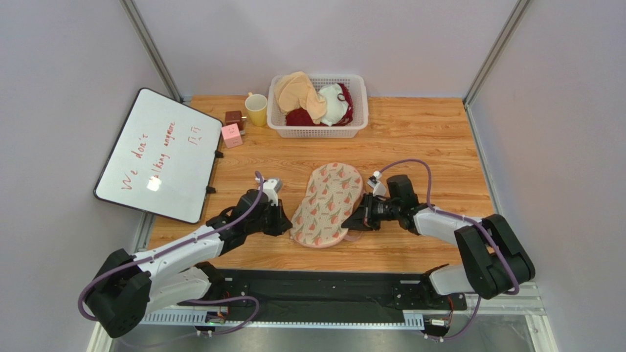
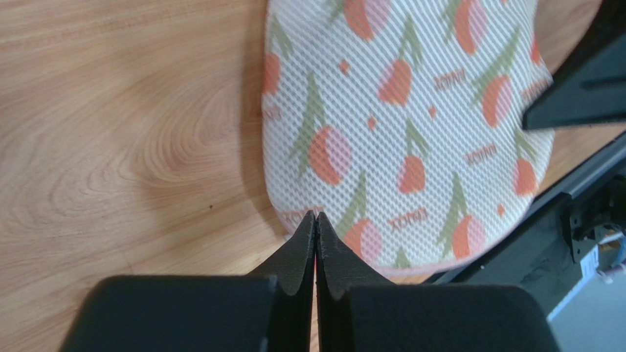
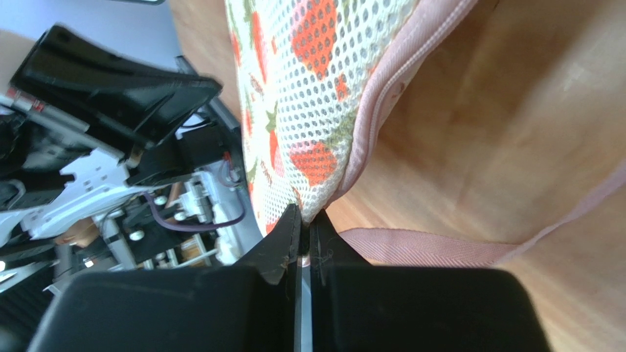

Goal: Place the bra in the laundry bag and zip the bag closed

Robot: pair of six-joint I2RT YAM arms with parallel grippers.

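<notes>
Left fingers (image 2: 297,249) and right fingers (image 3: 283,246) clamped on laundry bag (image 1: 327,202) edges, basket (image 1: 317,133) holding beige bra (image 1: 297,89), white bra (image 1: 334,103)

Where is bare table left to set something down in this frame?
Widest bare wood: right of the basket, behind the right gripper. A smaller patch lies between pink cube and left gripper. Crowded around the laundry bag.

Red handwriting running across whiteboard (image 1: 158,154): first line reading "We don't", second line partly washing out in glare, ending "anymore". Small boxed mark beside it staying unreadable. Short pink word repeating among fruit prints on laundry bag (image 2: 411,110), blurring too much for sure reading.
</notes>
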